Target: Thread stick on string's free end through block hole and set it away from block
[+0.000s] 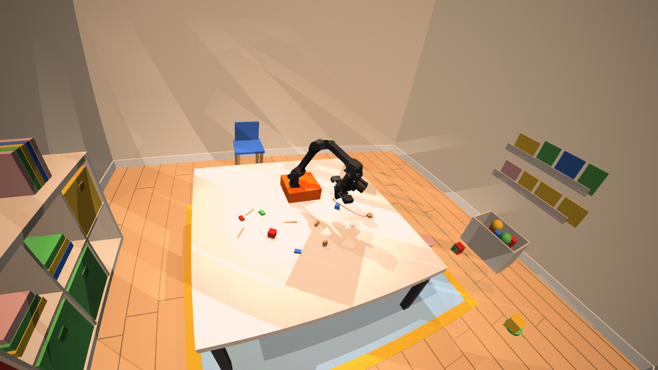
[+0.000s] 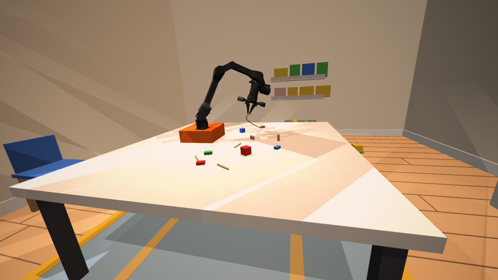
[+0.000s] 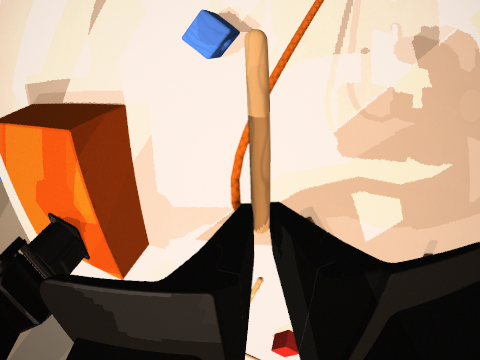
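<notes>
My gripper [image 2: 248, 113] [image 3: 260, 212] is shut on one end of the wooden stick [image 3: 258, 100], above the table. The stick points away from the fingers in the wrist view. The orange string [image 3: 296, 42] hangs from the fingertips in a curve to the round wooden button [image 1: 369, 215] [image 2: 262, 126] on the table. The blue block [image 1: 337, 206] [image 2: 242, 130] [image 3: 207, 32] sits on the table below the gripper; a dark hole shows in one side. In the wrist view it lies left of the stick's far tip. The string is outside the block.
The orange arm base [image 1: 303, 195] [image 2: 195, 135] [image 3: 112, 195] is near the blue block. Small wooden pieces [image 1: 316, 223] [image 1: 324, 242], a red cube [image 1: 272, 233] [image 2: 245, 150], loose sticks [image 1: 290, 221] [image 2: 222, 166], a blue brick [image 1: 297, 251] and a green brick [image 1: 261, 212] lie elsewhere on the table.
</notes>
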You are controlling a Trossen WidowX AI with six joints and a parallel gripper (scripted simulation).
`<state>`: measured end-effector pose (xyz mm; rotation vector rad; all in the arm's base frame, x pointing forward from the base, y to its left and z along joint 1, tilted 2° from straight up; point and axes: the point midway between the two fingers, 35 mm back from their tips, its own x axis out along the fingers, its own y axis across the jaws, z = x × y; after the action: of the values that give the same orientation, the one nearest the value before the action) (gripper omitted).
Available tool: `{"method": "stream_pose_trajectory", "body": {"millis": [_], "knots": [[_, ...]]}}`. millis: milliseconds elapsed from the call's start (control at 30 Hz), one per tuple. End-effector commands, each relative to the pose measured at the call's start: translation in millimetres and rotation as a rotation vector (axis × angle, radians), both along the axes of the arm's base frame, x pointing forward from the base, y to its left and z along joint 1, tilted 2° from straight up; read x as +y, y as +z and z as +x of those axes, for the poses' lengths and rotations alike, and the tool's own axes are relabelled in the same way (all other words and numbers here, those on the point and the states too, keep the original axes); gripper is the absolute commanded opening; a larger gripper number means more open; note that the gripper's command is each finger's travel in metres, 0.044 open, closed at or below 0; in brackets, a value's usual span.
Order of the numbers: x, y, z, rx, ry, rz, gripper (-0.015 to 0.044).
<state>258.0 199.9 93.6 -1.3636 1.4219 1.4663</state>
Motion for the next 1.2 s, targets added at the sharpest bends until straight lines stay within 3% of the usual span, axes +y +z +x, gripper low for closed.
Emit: {"method": "stream_pose_trajectory", "body": {"millis": [0,1167], "knots": [[-0.1,-1.4,0.1,0.031,0.112,0.027,0.0000],[-1.2,-1.3,4.8,0.259,1.256,0.328,0.0000]]}}
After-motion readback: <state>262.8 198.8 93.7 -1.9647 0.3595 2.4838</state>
